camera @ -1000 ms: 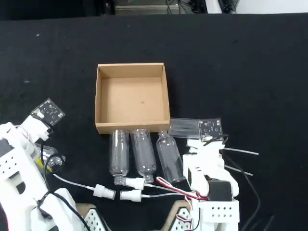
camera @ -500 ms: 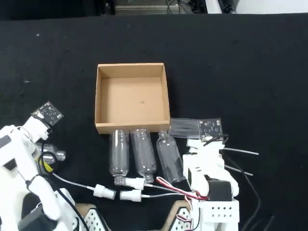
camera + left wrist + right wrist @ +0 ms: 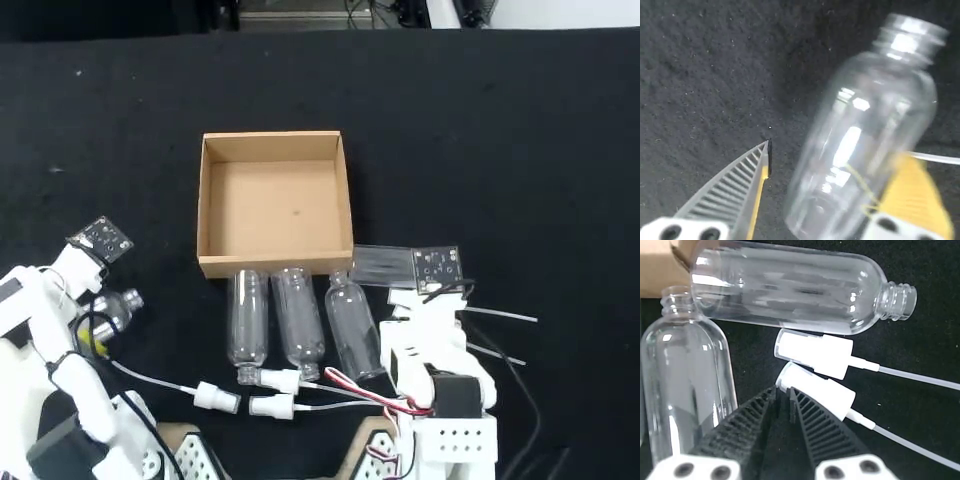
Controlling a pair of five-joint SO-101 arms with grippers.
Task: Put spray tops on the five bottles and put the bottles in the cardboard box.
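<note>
Clear bottle (image 3: 122, 304) is waiting, between the left tool's open jaws at eight o'clock; closed right tool (image 3: 783, 390) should probably fetch a spray top (image 3: 816, 396).

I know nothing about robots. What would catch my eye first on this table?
Probably the open cardboard box in the middle of the black table. Three clear bottles lie side by side right in front of it, uncapped, with white spray tops loose by their necks. A fourth bottle sits at the left gripper.
</note>
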